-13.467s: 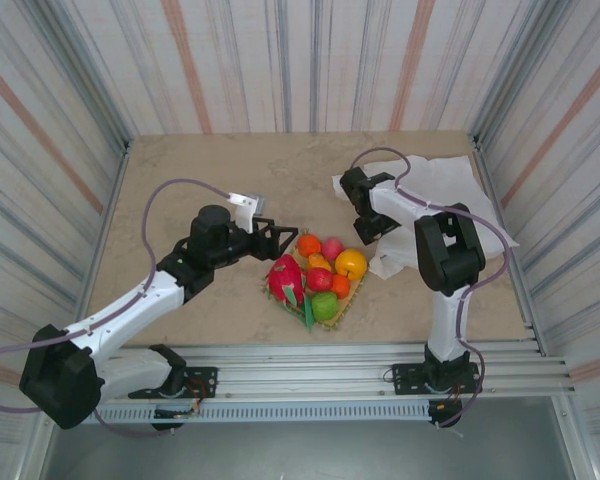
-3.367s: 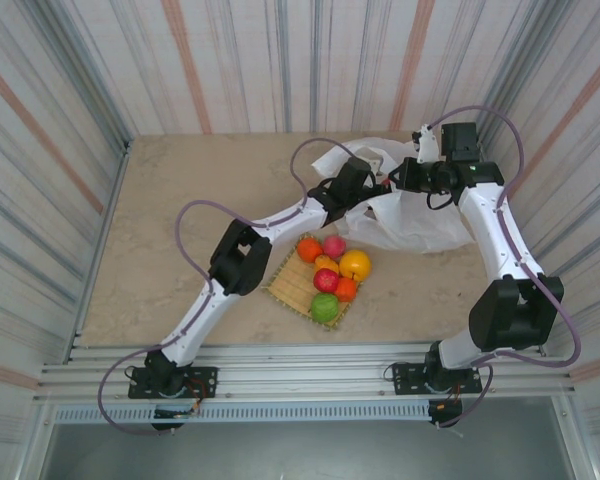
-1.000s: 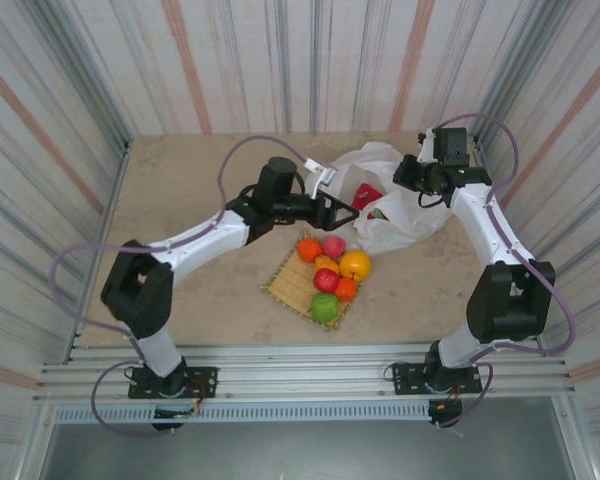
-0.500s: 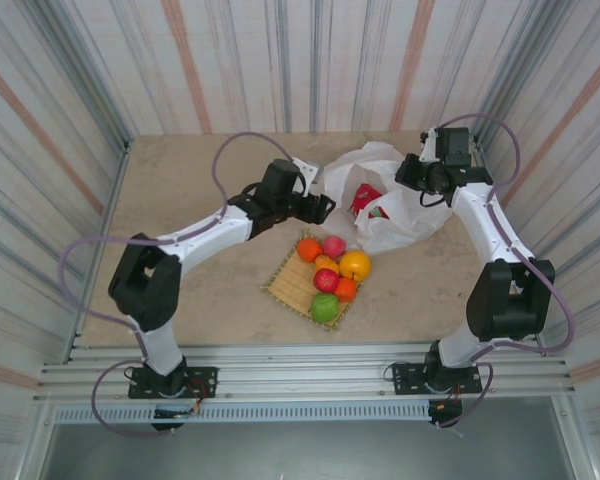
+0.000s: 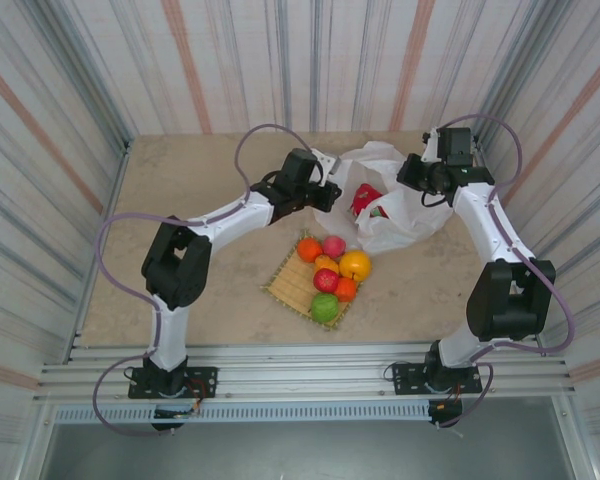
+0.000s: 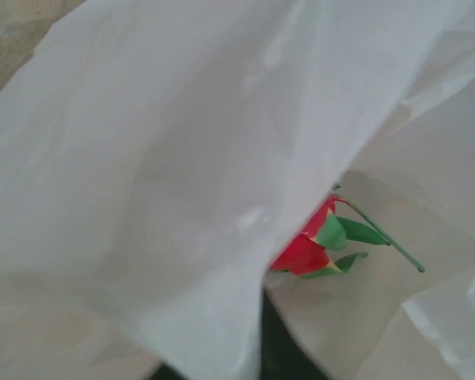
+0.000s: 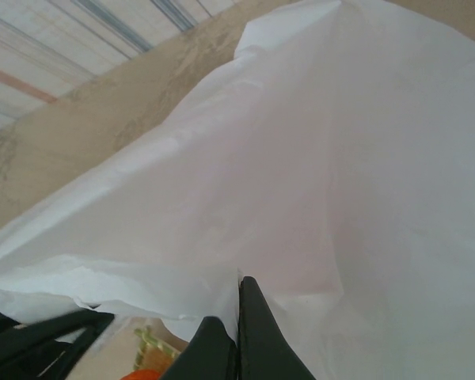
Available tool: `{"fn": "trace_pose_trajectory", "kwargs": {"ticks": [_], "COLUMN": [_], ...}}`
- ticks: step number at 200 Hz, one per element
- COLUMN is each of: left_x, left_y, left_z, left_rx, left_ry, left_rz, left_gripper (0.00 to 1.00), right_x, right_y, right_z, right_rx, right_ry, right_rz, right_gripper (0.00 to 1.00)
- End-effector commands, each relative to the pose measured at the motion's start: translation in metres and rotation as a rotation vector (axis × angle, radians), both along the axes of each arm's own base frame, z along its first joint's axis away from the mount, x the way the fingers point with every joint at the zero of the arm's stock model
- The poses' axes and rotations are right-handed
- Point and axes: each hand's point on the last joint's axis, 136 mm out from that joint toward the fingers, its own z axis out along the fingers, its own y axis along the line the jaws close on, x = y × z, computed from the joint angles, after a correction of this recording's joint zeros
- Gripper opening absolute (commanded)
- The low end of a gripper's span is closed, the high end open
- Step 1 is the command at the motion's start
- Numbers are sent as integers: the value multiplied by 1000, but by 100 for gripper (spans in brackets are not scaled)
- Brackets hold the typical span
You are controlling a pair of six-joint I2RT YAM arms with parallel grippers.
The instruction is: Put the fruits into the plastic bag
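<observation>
Left end effector [image 5: 326,194] has swung over and snapped shut, looks like on the plastic bag [image 5: 405,215] rim. The dragon fruit [image 6: 305,249] sits inside, just ahead of it. Right end effector [image 7: 239,305] is pinched tight on the opposite rim. Remaining fruits [image 5: 330,270] wait in front of both. I'm worried the thin film slips or tears if they pull apart.

In the left wrist view, a fold of the plastic bag [image 6: 182,158] hid most of the dragon fruit [image 6: 305,247], leaving only a red patch and green tips. The same fold covered the left gripper [image 6: 261,352] except for a dark sliver. The right gripper [image 7: 237,336] was cut off by the bottom edge of its own view.
</observation>
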Motion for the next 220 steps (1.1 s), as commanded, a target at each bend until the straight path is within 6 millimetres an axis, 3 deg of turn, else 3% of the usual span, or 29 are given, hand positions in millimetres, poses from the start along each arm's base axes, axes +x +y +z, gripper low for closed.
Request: {"fn": "trace_pose_trajectory", "kwargs": {"ticks": [1,66,96,124,156,201,220], "left_x": [3,-17,-14,-10,3,25,27], "left_y": [-6,-13,-16,-21,-21,2,8], "left_z": [25,163,199,215,217,218,209], "left_rx": [-47,-313,-370,-408,-424,-436,-407], "left_ry": [-36,-151,-168,-169,-149,-122,-121], "left_rz": [-42,-106,-109,-110,-86,-29,-13], "left_gripper": [0,0,0,0,0,0,0], "right_x": [-7,-19,-29,-34,-34,-42,-48], "right_y": [-9,-35,-48,-57,-60,-68,-67], "right_z": [12,64,79,85,85,105,117], "right_rx": [-20,-125,-192,-241,-267,-294,-295], "right_ry": [-17,-116,-120,-97,-67,-101,-122], "right_rz": [-9,-47,-73,-81,-78,-102,-96], "right_gripper": [0,0,0,0,0,0,0]}}
